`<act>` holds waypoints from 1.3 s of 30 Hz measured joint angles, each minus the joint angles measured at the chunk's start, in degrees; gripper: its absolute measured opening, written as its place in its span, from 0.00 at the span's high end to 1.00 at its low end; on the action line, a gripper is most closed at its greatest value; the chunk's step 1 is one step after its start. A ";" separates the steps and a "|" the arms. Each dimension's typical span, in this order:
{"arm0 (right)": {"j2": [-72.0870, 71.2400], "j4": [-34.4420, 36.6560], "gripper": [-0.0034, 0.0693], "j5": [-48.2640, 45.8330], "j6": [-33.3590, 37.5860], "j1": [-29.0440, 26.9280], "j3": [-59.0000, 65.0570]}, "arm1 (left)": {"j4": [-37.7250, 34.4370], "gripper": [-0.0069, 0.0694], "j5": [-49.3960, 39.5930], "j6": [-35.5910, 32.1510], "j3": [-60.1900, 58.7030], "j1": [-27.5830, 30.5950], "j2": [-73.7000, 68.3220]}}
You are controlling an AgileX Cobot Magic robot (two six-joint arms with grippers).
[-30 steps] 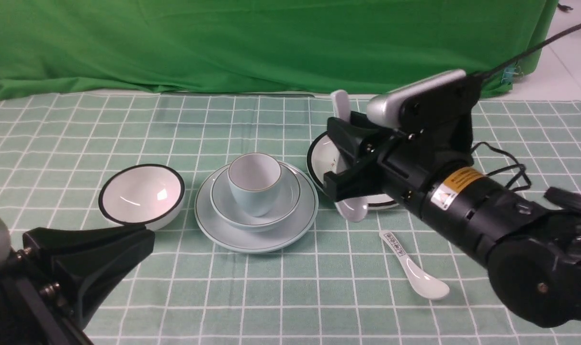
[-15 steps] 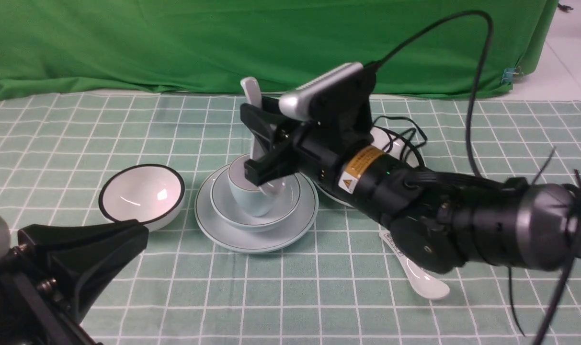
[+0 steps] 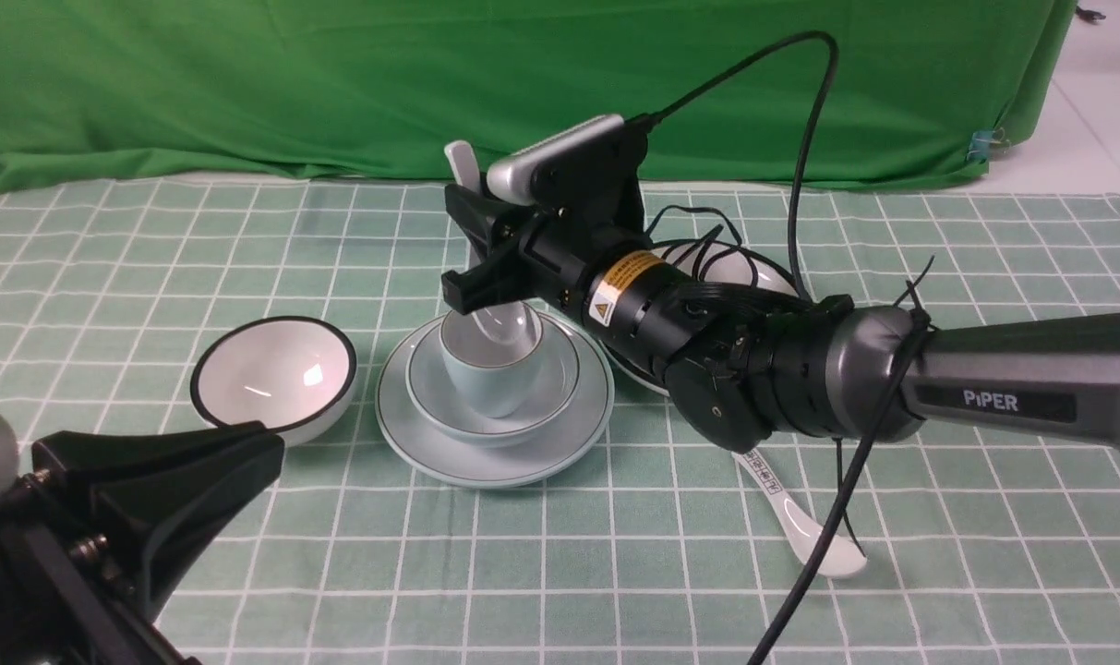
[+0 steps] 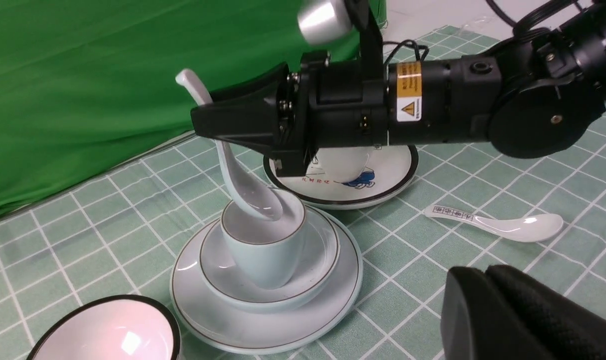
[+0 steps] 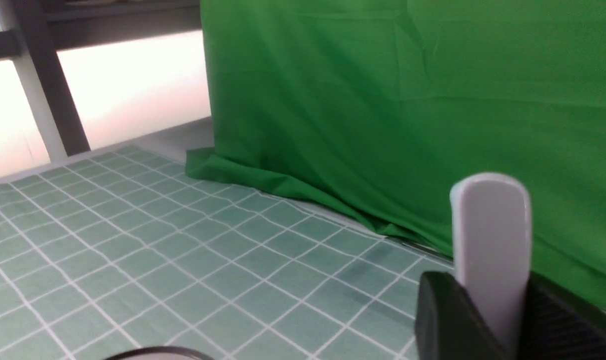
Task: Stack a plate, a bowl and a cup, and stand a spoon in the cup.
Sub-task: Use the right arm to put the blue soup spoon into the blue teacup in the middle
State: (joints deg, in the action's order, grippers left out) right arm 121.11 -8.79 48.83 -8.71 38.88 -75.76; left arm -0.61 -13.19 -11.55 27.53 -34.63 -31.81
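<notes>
The pale blue cup (image 3: 490, 383) stands in the blue-grey bowl (image 3: 560, 388), which sits on the pale blue-green plate (image 3: 430, 457) at the table's middle. The stack also shows in the left wrist view: cup (image 4: 263, 250), bowl (image 4: 322, 250), plate (image 4: 332, 305). My right gripper (image 3: 463, 242) is shut on the plain white spoon (image 3: 504, 323) and holds it steeply tilted. Its scoop end dips into the cup's mouth (image 4: 255, 200) and its handle sticks up past the gripper (image 5: 490, 235). My left gripper (image 3: 273, 453) is shut and empty, high at the front left (image 4: 487, 280).
A white black-rimmed bowl (image 3: 273, 374) stands left of the stack. A white black-rimmed plate with a blue drawing (image 4: 377, 175) lies behind my right arm. A spoon with printed squares (image 3: 800, 517) lies at the front right. A green curtain (image 3: 338, 83) closes the back.
My right arm has swung left with the spoon, from over the black-rimmed plate to above the cup. The spoon's scoop end now sits in the cup's mouth. The left arm has not moved.
</notes>
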 joint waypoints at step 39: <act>-25.08 -3.18 0.57 -54.26 -1.77 0.72 1.01 | -4.53 0.90 6.66 0.06 0.00 0.00 0.00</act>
State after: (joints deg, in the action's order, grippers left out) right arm 96.03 -11.96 -5.43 -10.48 39.60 -74.74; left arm -5.14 -6.53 -11.48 27.53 -34.63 -31.81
